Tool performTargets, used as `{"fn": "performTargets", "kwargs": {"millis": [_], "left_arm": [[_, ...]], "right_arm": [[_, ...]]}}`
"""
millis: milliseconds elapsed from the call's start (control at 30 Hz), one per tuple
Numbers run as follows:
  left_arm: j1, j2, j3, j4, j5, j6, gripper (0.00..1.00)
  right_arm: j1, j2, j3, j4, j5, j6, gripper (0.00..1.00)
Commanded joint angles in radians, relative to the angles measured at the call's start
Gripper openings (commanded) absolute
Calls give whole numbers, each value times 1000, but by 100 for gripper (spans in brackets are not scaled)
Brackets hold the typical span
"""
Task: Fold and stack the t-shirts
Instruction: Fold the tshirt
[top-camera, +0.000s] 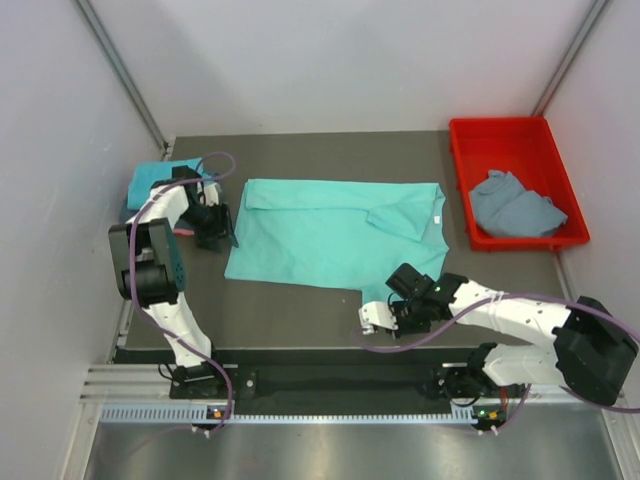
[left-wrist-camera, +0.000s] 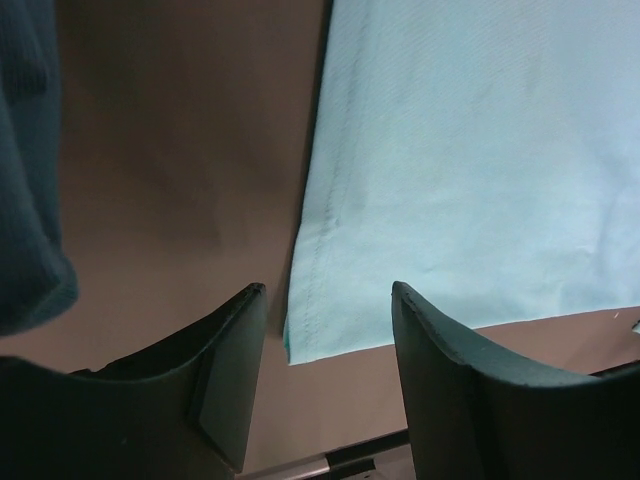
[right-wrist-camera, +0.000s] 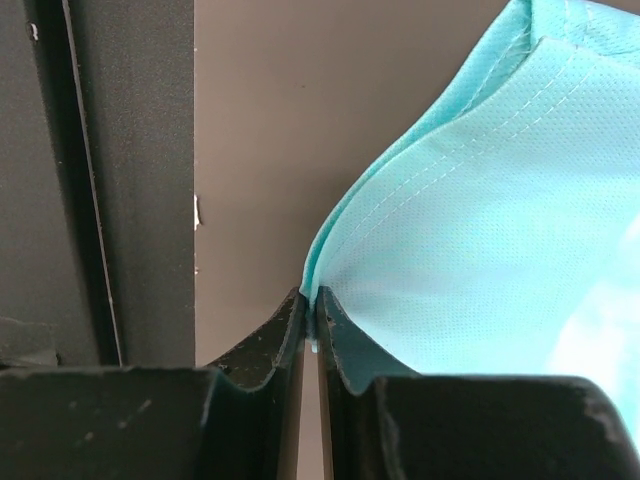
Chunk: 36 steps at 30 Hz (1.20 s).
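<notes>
A turquoise t-shirt (top-camera: 330, 235) lies spread flat in the middle of the table. My right gripper (top-camera: 375, 312) is shut on its near hem, and the wrist view shows the cloth edge pinched between the fingertips (right-wrist-camera: 311, 297) and the shirt (right-wrist-camera: 500, 200) rising from them. My left gripper (top-camera: 217, 232) is open and empty just left of the shirt, with the shirt's near-left corner (left-wrist-camera: 305, 340) between its fingers (left-wrist-camera: 328, 290). A folded teal t-shirt (top-camera: 150, 180) lies at the far left, also in the left wrist view (left-wrist-camera: 25, 180). A slate grey-blue t-shirt (top-camera: 515, 205) lies crumpled in the red tray (top-camera: 505, 130).
A pink strip (top-camera: 183, 230) shows beside the left arm, under the teal shirt. The table's near edge (right-wrist-camera: 110, 200) runs just beside my right gripper. White walls close in the table on the left, right and far sides.
</notes>
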Motion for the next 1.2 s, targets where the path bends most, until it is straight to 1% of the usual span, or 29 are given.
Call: {"fn": "performTargets", "kwargs": {"millis": [0,300,433,567,733,900,1067,1100,1167], "left_arm": [[4,-21,-27,-37,-49,-17,58],[4,-63,-76,-94,-110,3,58],[4,-85,-110,-137,-101,17,57],[4,-103,-151,-138,-67,14,53],[4,-122,-199,-134,-59,11,51],[4,-88,-196,-120,-46,6,51],[4,-31,-151,-106,-36,8,51],[4,-21,-141,-106,-32,6,50],[4,-13,-136,-109,-21,6,43]], "right_arm": [[15,-25,-13,11,2,-5,8],[6,-30,-11,26,15,-7,8],[-2,-31,-14,29,18,-9,8],[-4,-30,-19,35,13,-5,8],[-7,-31,-16,45,16,-7,8],[-8,-33,-19,52,12,-4,8],[-13,-33,-22,55,13,-4,8],[-14,-36,-24,55,13,-2,8],[-22,-38,-27,57,15,-4,7]]}}
